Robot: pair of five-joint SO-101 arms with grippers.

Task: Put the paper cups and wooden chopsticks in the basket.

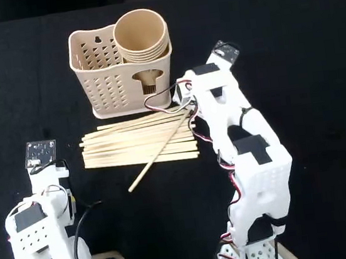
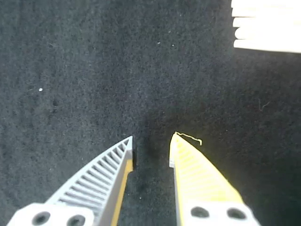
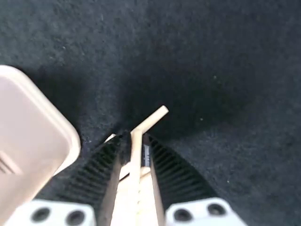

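right claw (image 3: 135,139) clamped on one chopstick (image 3: 136,188), probably the slanted one; its long axis trails from the jaws across the pile (image 1: 139,151). basket (image 3: 33,136) just beside this claw, paper cups (image 1: 140,35) inside. left claw (image 2: 151,146) parted, empty, farther off.

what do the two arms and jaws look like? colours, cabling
Both are white printed shells with black servo blocks. Right arm carries red, white and black wires; left arm a black cable. Left jaws: one grey, one yellow, ribbed. Right jaws: black, ribbed.
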